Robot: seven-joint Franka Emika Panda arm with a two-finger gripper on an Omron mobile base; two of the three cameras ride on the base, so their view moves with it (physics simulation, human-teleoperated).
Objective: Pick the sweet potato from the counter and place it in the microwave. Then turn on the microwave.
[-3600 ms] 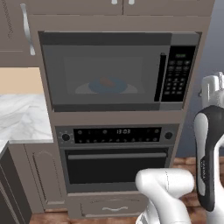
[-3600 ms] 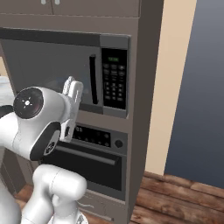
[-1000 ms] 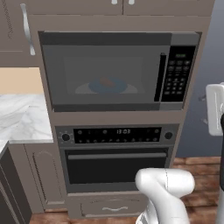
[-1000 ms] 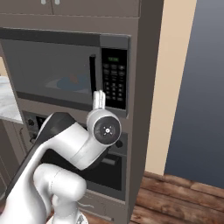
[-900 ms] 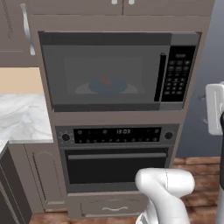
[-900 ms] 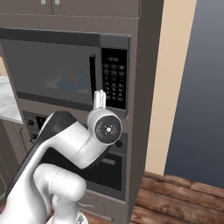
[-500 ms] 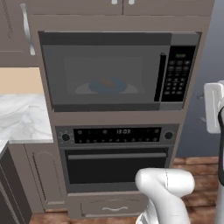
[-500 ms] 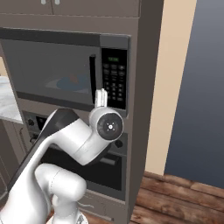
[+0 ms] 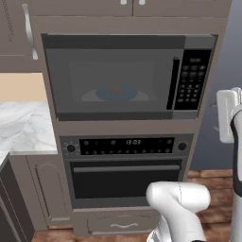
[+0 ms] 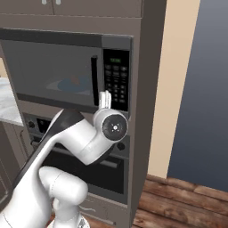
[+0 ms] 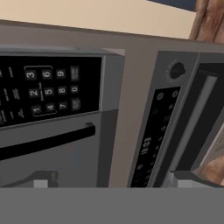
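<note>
The gripper [image 10: 105, 99] hung spread wide just before the microwave [image 9: 127, 75] keypad [image 10: 116, 80], holding nothing.

The arm is raised and bent at the elbow, wrist rolled sideways. Its end effector [image 10: 105, 99] points forward, fingers spread wide apart, holding nothing.
</note>
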